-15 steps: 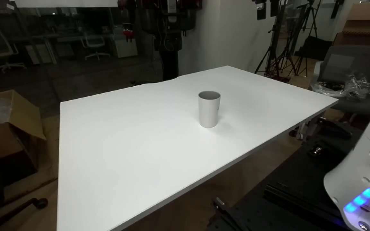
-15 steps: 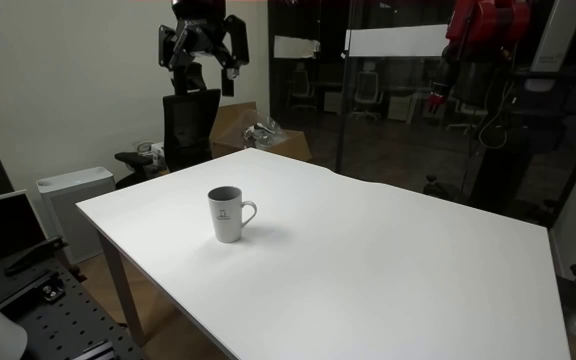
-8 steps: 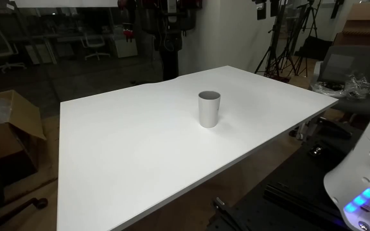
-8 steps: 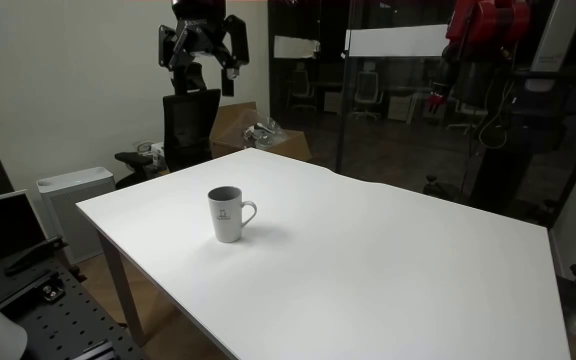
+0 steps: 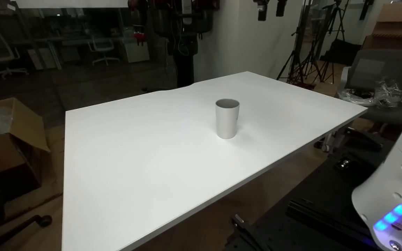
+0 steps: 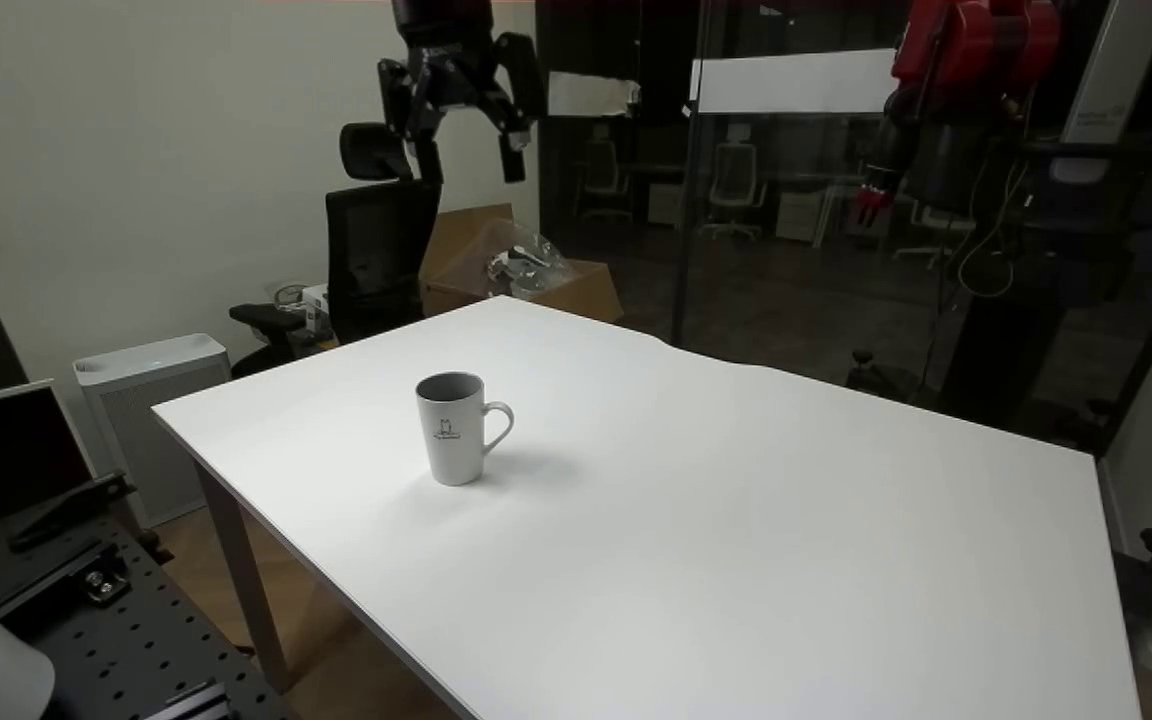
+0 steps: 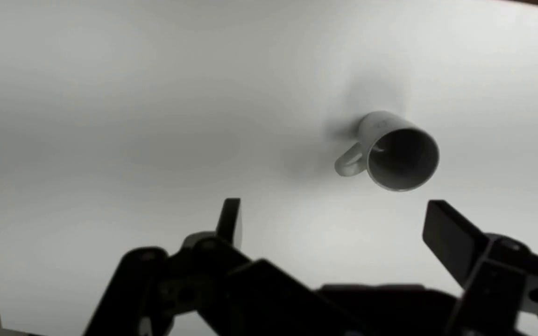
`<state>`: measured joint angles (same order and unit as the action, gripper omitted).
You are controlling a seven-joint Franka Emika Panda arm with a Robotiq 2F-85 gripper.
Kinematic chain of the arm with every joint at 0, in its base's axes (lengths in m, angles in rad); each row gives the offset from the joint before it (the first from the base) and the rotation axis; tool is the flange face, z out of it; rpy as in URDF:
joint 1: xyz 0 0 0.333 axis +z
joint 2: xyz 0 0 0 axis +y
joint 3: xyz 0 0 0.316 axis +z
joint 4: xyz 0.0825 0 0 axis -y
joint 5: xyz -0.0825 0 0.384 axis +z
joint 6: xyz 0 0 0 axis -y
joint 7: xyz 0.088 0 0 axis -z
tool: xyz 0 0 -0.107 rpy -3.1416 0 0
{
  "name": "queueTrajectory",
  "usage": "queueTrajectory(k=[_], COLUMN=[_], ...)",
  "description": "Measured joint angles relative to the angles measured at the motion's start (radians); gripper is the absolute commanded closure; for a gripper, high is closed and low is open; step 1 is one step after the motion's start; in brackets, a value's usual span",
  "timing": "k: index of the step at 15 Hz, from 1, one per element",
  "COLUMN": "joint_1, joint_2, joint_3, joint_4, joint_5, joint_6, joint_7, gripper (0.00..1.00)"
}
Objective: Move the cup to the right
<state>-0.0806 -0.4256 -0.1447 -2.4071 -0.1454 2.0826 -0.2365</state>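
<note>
The cup [image 5: 226,120] stands upright on the white table [image 5: 134,167]. It is a light-grey mug, darker inside, with a handle and a small printed drawing that show in an exterior view [image 6: 454,440]. In the wrist view the cup [image 7: 383,128] lies above and between the finger lines, nearer the right finger, with its handle pointing left. My gripper [image 7: 334,203] is open and empty. In both exterior views the gripper [image 6: 471,165] hangs high above the table level, apart from the cup; only its fingertips show at the top edge in an exterior view [image 5: 271,12].
The table's near edge faces the black perforated robot base [image 6: 136,640]. A black office chair [image 6: 381,255] and a cardboard box [image 6: 576,290] stand beyond one table end. A red robot [image 6: 976,50] stands behind the far edge.
My gripper has moved sideways high above the table: right in an exterior view, left in the opposing view. It stays open. The cup has not moved.
</note>
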Motion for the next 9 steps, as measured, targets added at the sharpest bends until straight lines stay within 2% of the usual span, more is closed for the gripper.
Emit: queueTrajectory(k=[2,4,7,9], joint_1=[-0.001,0.005,0.020,0.019], joint_2=[0.075,0.170,0.302,0.378], joint_3=[-0.006,-0.007,-0.001,0.008], joint_4=[0.016,0.045,0.094,0.124], joint_5=[0.070,0.175,0.270,0.269], joint_6=[0.130,0.199,0.223,0.222], joint_7=[0.041,0.048,0.051,0.074], gripper=[0.00,0.00,0.00,0.00])
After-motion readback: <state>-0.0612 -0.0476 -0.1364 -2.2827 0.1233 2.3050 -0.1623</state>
